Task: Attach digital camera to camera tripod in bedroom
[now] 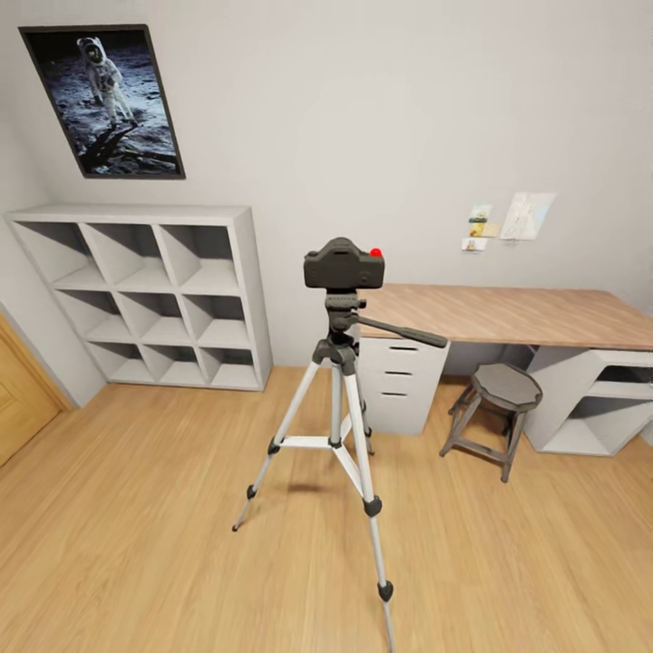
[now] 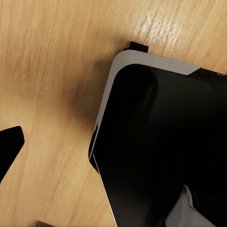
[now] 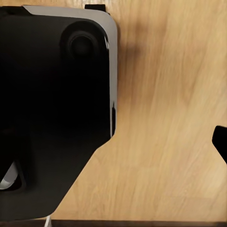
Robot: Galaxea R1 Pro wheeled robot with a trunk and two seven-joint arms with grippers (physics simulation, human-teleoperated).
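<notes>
Bedroom: pale grey walls and a light wood plank floor (image 1: 136,544); the tripod stands mid-floor and serves as the landmark for everything below.
Table: the wood-topped table (image 1: 517,313) runs along the wall behind and to the right of the tripod, with a white drawer unit (image 1: 399,385) under its near end, directly behind the tripod's legs.
Cube shelf: the white cube shelf (image 1: 145,295) stands against the wall behind and to the left of the tripod.
Poster: an astronaut poster (image 1: 104,100) hangs above the shelf, up and left of the tripod.
Camera tripod: the camera tripod (image 1: 337,426) stands upright on three spread silver-white legs with black feet; its long black handle points right, toward the table.
Stool: a grey stool (image 1: 494,404) sits to the right of the tripod, in front of the table.
Digital camera: the digital camera (image 1: 344,264) sits level on top of the tripod's head, touching it (red button at its upper right).
Left tool: the left wrist view shows a dark fingertip (image 2: 9,149) at the frame edge over the floor beside the robot's black and white base (image 2: 161,151); I cannot tell how far it is open, and nothing is seen in it.
Right tool: a dark fingertip (image 3: 221,142) at the frame edge over the floor; opening cannot be told, nothing seen in it.
</notes>
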